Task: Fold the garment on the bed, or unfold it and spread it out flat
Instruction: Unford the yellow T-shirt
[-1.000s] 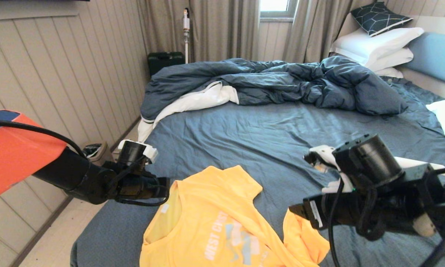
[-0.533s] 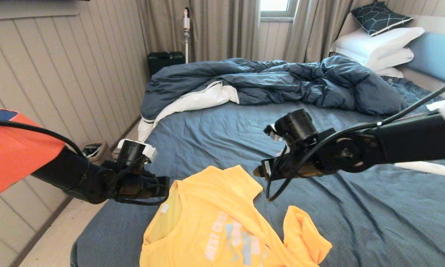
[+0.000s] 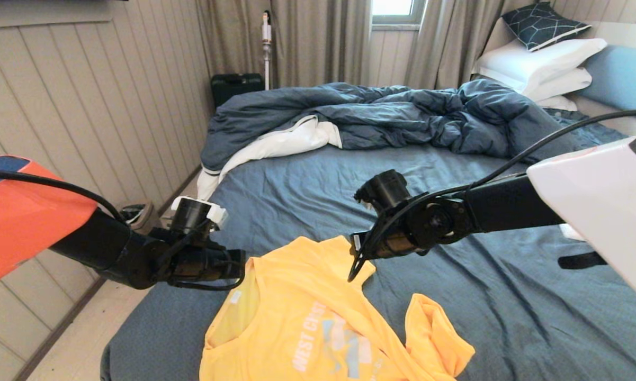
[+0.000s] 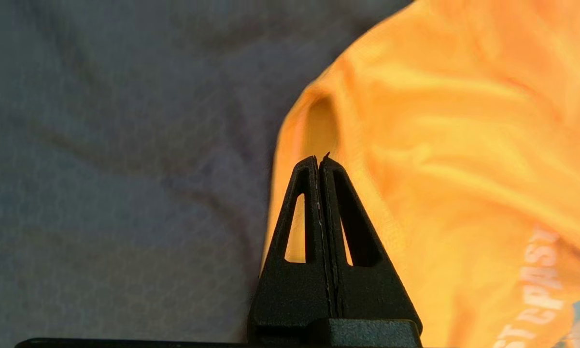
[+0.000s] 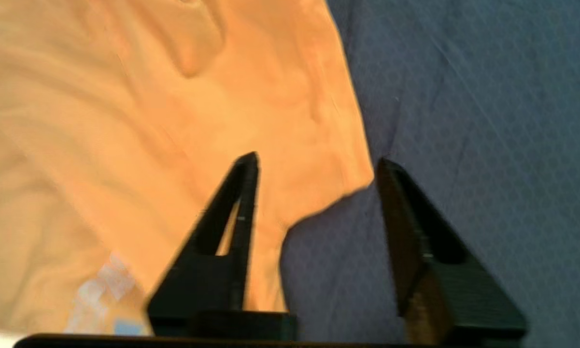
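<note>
Right gripper [image 5: 316, 164], its black fingers spread wide, hovers over a sleeve corner of the bright yellow short-sleeved T-shirt [image 3: 302, 312], which lies rumpled at the near edge of the slate-blue-sheeted bed [image 3: 402, 174]. Left gripper [image 4: 319, 159], fingers pressed together, sits at the shirt's other edge.

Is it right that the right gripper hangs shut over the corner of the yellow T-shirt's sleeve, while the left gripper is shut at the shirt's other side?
Not quite. The right gripper is open, not shut: the right wrist view shows its fingers spread on either side of the T-shirt's sleeve corner. The left gripper is indeed shut at the shirt's other side.
</note>
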